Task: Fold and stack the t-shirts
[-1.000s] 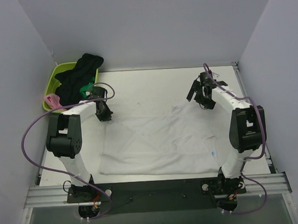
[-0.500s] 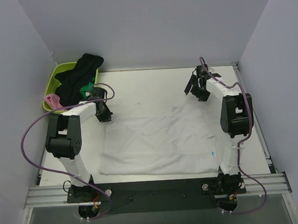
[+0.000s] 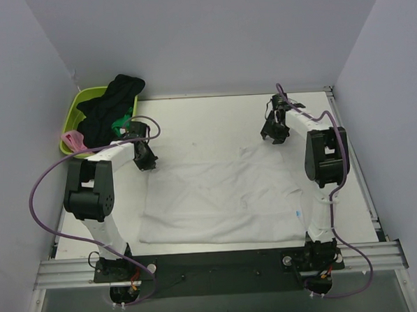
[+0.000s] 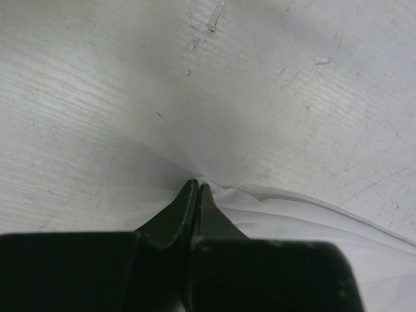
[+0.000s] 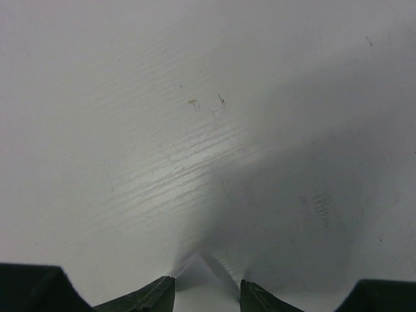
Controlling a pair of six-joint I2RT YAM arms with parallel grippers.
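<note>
The left gripper (image 4: 196, 187) has its fingers pressed together on a small raised peak of the white t-shirt (image 3: 225, 197), at the shirt's 10 o'clock corner in the top view. The right gripper (image 5: 207, 281) stands part-spread, its two fingers either side of a little tent of the same cloth at the shirt's 1 o'clock corner. I cannot tell whether the pads touch the fabric.

Outward from both grippers, the white t-shirt lies flat and folded in half lengthwise on the table (image 3: 206, 117). Its near edge runs along 6 o'clock, close to the arm bases, and a few soft wrinkles cross its middle.

At the table's 10 o'clock corner sits the lime green basket (image 3: 68, 120), heaped with a black t-shirt (image 3: 111, 105), a green t-shirt (image 3: 125, 122) and a pink t-shirt (image 3: 73, 141).

By my reading, the task is barely begun. The white shirt is folded only in half, no stack exists, and three garments wait unfolded. The two far corners look set for a further fold toward 6 o'clock.
</note>
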